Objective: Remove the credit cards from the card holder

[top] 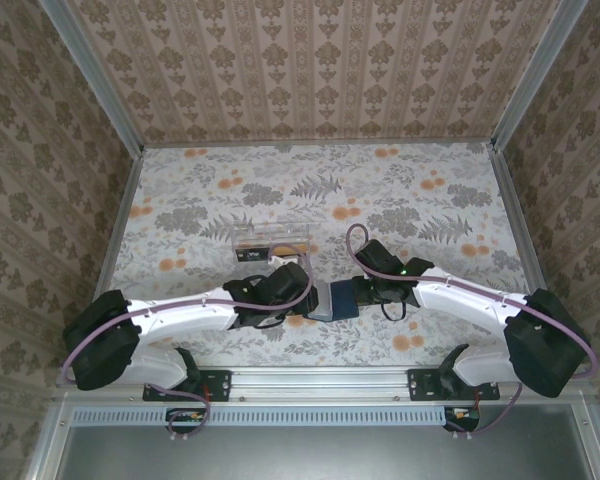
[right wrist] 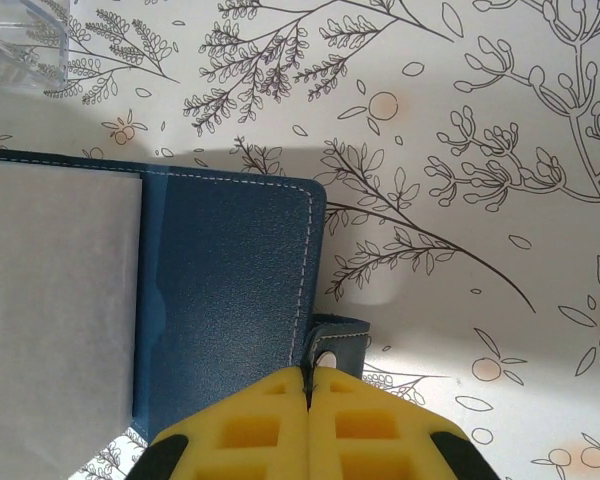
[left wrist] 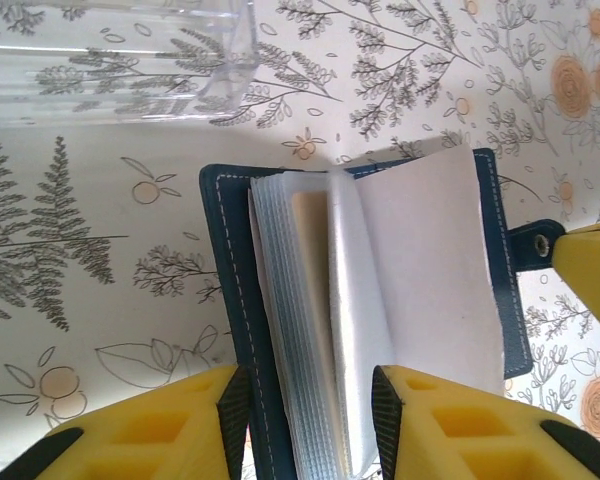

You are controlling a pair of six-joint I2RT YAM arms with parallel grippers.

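The dark blue card holder (top: 332, 300) lies open on the floral table between my two grippers. In the left wrist view its left cover (left wrist: 230, 260) carries a thick stack of clear sleeves (left wrist: 290, 330), and a pale beige card (left wrist: 310, 220) shows inside them. A white page (left wrist: 420, 270) covers the right half. My left gripper (left wrist: 308, 400) straddles the cover edge and the sleeve stack, its jaws apart and close on either side. My right gripper (right wrist: 308, 375) is shut on the holder's snap strap (right wrist: 340, 335) at the right cover (right wrist: 230, 290).
A clear rectangular plastic box (top: 270, 238) stands just beyond the holder, at the top of the left wrist view (left wrist: 110, 60). Patterned walls enclose the table on three sides. Both arms meet near the table's front middle.
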